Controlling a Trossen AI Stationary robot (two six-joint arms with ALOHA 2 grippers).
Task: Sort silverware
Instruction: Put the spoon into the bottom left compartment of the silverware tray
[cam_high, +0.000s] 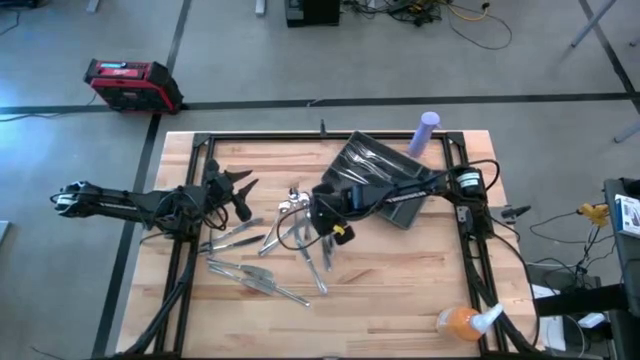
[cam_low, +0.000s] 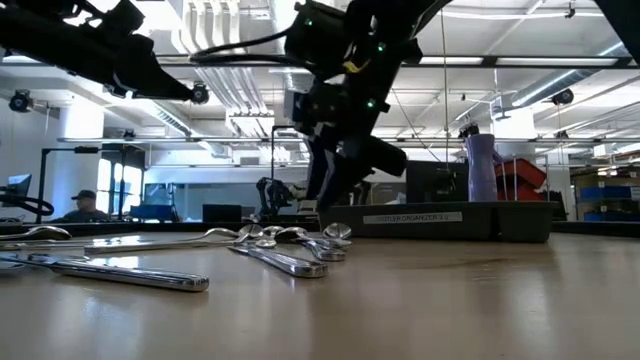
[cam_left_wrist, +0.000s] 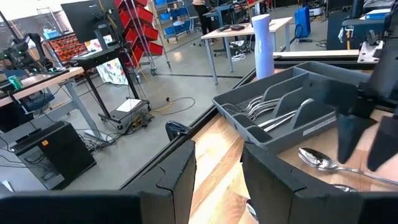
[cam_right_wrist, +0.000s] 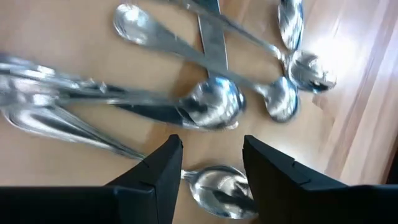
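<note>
Loose silverware (cam_high: 300, 238) lies flat on the wooden table: spoons, knives and forks in a pile at the middle, and more pieces (cam_high: 250, 278) nearer the front left. Some pieces (cam_left_wrist: 267, 112) lie in the dark tray (cam_high: 402, 214) at the back right. My right gripper (cam_right_wrist: 211, 155) hangs low over the pile, open, pointing down. A spoon bowl (cam_right_wrist: 217, 183) lies under the gap between its fingers; whether they touch it I cannot tell. My left gripper (cam_high: 240, 190) is open and raised over the table's left part, pointing toward the tray.
A purple cylinder (cam_high: 427, 130) stands at the far edge behind the tray. An orange and white object (cam_high: 462, 320) lies at the front right corner. A dark frame (cam_high: 195, 150) borders the table. Bare wood shows at the front middle and right.
</note>
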